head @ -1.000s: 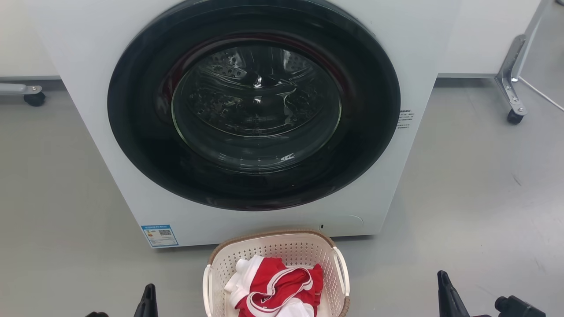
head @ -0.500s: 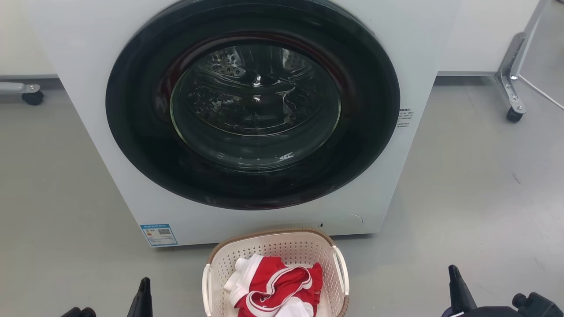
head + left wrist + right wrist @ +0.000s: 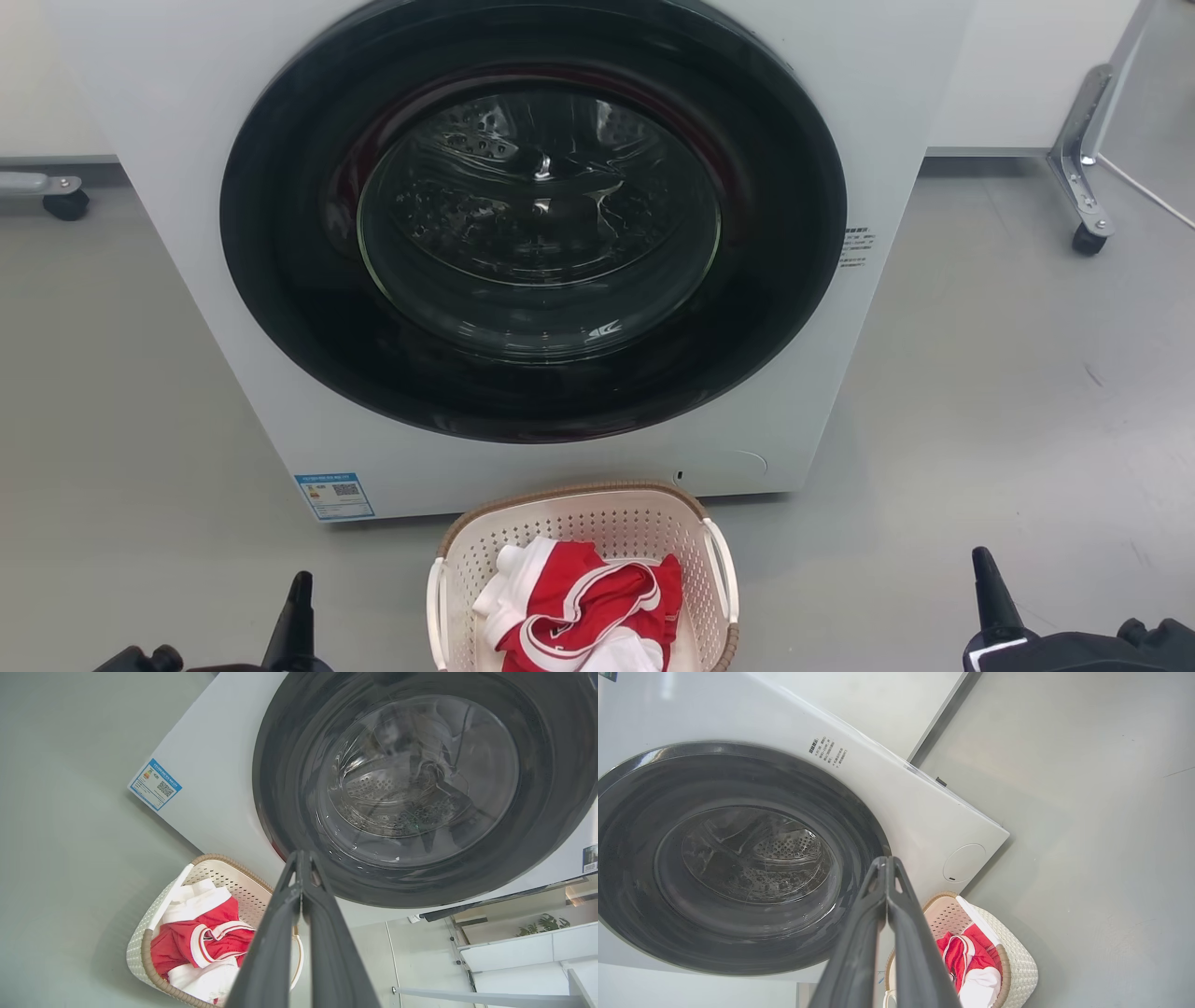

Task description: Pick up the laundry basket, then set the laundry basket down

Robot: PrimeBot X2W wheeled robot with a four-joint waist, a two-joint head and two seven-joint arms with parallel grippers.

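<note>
The laundry basket [image 3: 597,527], cream-white and perforated with a brown rim, stands on the grey floor just in front of the washing machine, at the bottom middle of the head view. Red and white clothes [image 3: 583,607] lie in it. It also shows in the left wrist view as the basket [image 3: 233,882] and in the right wrist view as the basket [image 3: 1017,956]. My left gripper [image 3: 299,602] is to the basket's left, fingers pressed together [image 3: 299,868], holding nothing. My right gripper [image 3: 988,583] is to its right, also shut [image 3: 886,868] and empty. Both are well apart from the basket.
A white front-loading washing machine [image 3: 896,140] with its round dark door [image 3: 537,219] closed stands right behind the basket. Metal legs on castors stand at the back right [image 3: 1083,187] and back left [image 3: 56,196]. Grey floor [image 3: 1008,392] lies open on both sides.
Both grippers have spread outward, the left one to the left and the right one to the right, away from the basket. The basket has stayed put.
</note>
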